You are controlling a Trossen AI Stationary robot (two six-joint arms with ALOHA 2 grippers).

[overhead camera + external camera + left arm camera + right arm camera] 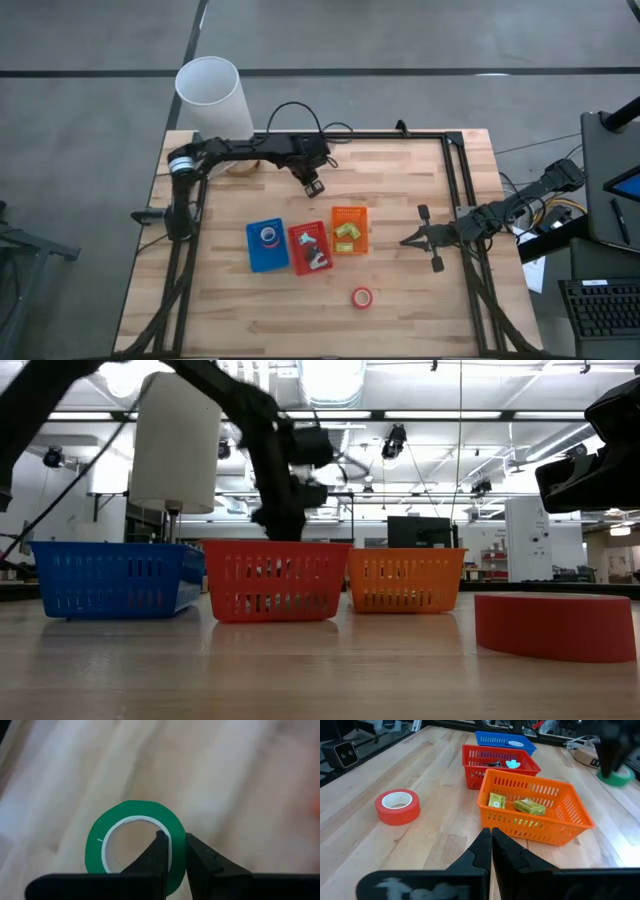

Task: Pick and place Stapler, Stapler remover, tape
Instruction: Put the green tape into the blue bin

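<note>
My left gripper is over the far middle of the table, shut on a green tape roll; the right wrist view shows that roll under the left gripper. A red tape roll lies flat on the table near its near edge. Another roll lies in the blue basket. The red basket holds small dark and pale items I cannot identify. My right gripper waits shut, right of the orange basket. My left gripper pinches the green roll's ring wall with one finger inside the centre hole and the other outside, coming from above. The roll lies level below the fingers. It is clear of the table.
Three baskets stand in a row mid-table: blue, red and orange, the orange one holding small yellow-green blocks. A tall white cylinder stands at the far left corner. A black cable loops by the far edge. Bare wood lies around the red roll.
</note>
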